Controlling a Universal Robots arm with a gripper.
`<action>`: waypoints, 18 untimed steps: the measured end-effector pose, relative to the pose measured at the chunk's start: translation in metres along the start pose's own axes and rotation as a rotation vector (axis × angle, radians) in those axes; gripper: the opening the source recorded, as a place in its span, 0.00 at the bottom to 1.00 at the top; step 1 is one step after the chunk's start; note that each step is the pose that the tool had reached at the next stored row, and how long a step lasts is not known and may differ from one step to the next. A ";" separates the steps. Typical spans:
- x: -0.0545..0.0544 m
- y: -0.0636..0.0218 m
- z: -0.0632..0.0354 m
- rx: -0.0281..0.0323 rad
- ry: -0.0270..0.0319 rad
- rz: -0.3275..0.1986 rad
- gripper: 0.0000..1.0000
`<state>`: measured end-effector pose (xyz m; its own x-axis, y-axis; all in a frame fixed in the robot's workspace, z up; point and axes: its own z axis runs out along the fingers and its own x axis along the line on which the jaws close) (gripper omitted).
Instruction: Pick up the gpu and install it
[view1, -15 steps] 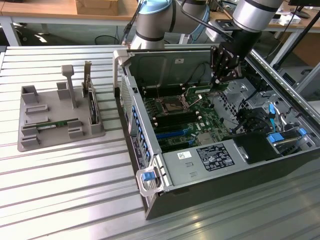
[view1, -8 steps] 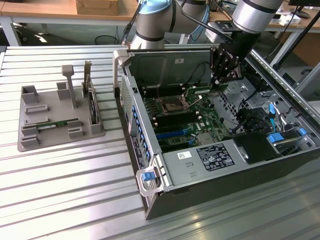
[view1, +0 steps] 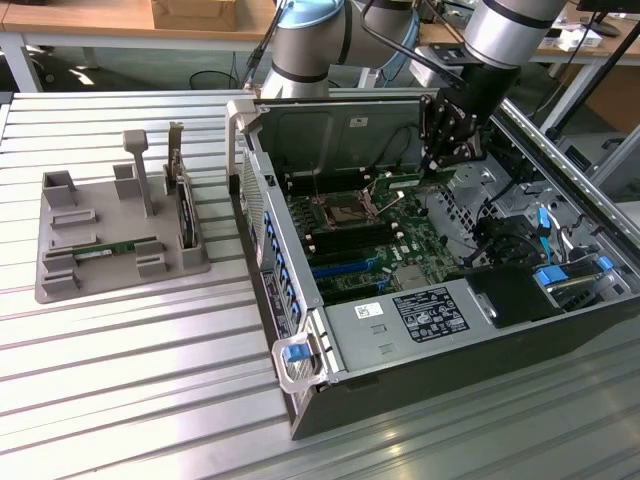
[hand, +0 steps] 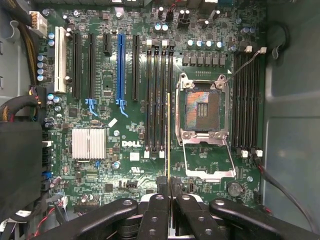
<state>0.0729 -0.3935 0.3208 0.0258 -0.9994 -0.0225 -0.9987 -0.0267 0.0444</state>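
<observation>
Hand over the open computer case (view1: 300, 250), stick in its grip!
Above the motherboard (hand: 125, 125), the hand (hand: 169, 186) is clamped narrow on the gpu (hand: 168, 130), edge-on beside the memory slots (hand: 159, 100); a light, stiff, fragile board, I'd judge, best pinched by its top edge.

1. Arm (view1: 330, 35) was silver-grey tube with fat rounded joints, pale blue caps on the joint ends
2. Thin black cable ran loose along the upper links
3. Forearm (view1: 510, 30) was brushed silver with a darker band at the wrist end
4. Gripper (view1: 447, 160) was all black, boxy linkage body with exposed bars
5. In the wrist view gripper (hand: 169, 187) showed matte black linkage arms with round silver pivot pins, two narrow black fingers (hand: 161, 186), pale housing behind them
</observation>
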 end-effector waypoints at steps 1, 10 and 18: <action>0.000 0.0000 0.0006 0.0000 -0.0001 0.000 0.12; 0.000 -0.0001 0.0035 0.0000 0.0000 0.000 0.12; 0.000 -0.0002 0.0054 0.0000 0.0000 0.000 0.12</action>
<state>0.0729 -0.3935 0.3154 0.0258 -0.9994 -0.0225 -0.9987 -0.0267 0.0444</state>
